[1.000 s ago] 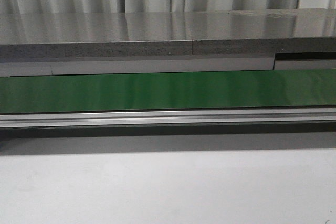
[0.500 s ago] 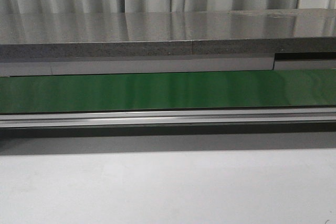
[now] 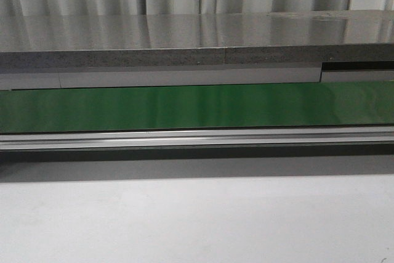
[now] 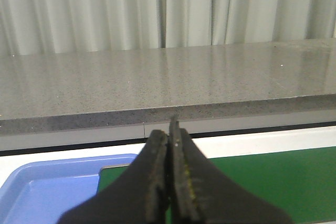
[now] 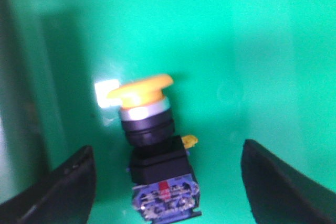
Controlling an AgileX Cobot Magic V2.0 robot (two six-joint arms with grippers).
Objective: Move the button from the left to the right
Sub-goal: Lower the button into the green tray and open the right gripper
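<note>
In the right wrist view the button lies on its side on the green belt. Its orange-yellow cap points away from the fingers, and its black body ends in a blue-red contact block. My right gripper is open, one finger on each side of the black body, not touching it. In the left wrist view my left gripper is shut and empty, raised above the belt's end. The front view shows neither the button nor a gripper.
The green conveyor belt runs across the front view behind an aluminium rail, with a grey counter and curtain beyond. A blue tray sits by the belt's end in the left wrist view.
</note>
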